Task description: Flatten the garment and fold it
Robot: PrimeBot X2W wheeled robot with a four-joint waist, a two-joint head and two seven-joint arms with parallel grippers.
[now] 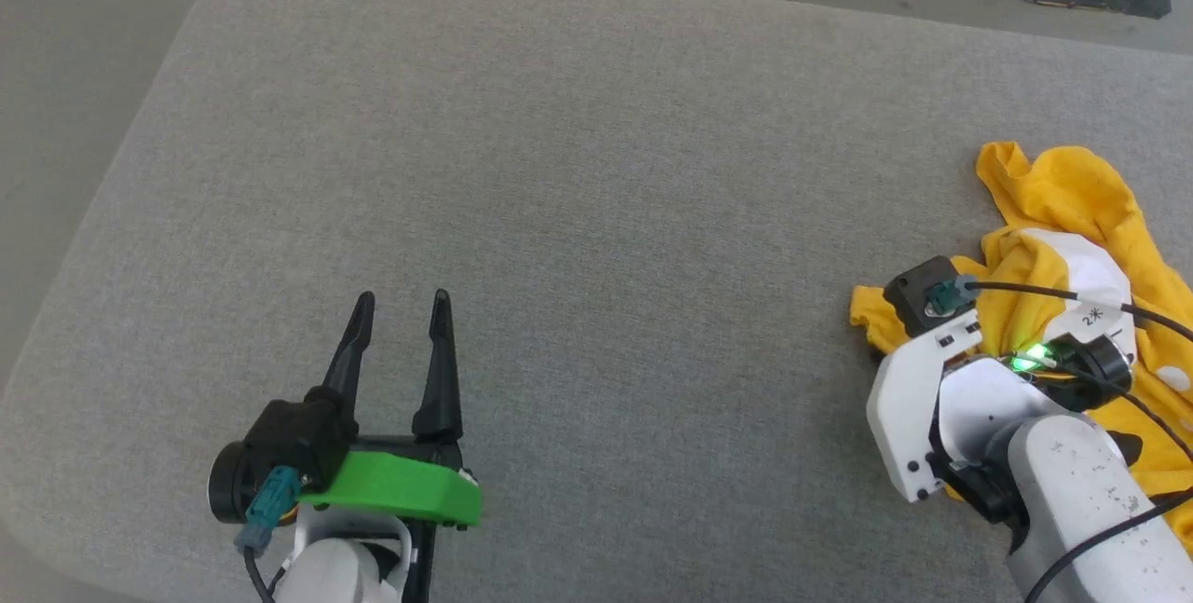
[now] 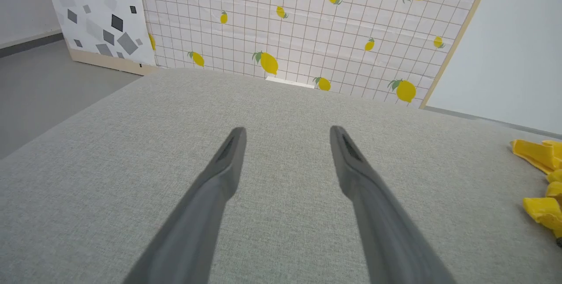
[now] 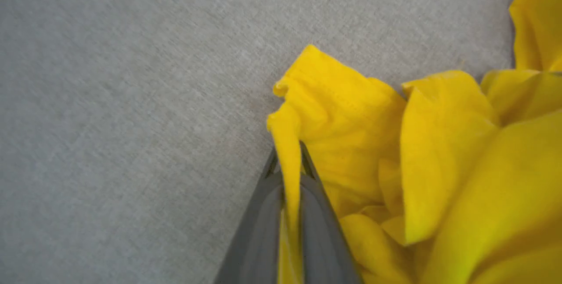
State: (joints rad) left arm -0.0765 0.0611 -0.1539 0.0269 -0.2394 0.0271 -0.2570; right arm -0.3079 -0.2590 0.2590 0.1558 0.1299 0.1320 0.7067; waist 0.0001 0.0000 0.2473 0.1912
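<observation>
Two grippers are sharing a grey padded surface [image 1: 596, 165]. The right gripper [image 3: 287, 156] is pinching a fold at the near edge of the crumpled yellow garment [image 1: 1072, 188], its fingers closed tight with the cloth running up between them. The garment is lying bunched at the surface's right side, partly under the right arm. The left gripper [image 1: 403, 297] is hovering well apart over bare fabric, fingers spread wide and holding nothing. A lemon-print panel [image 2: 307, 25] is standing beyond the surface.
</observation>
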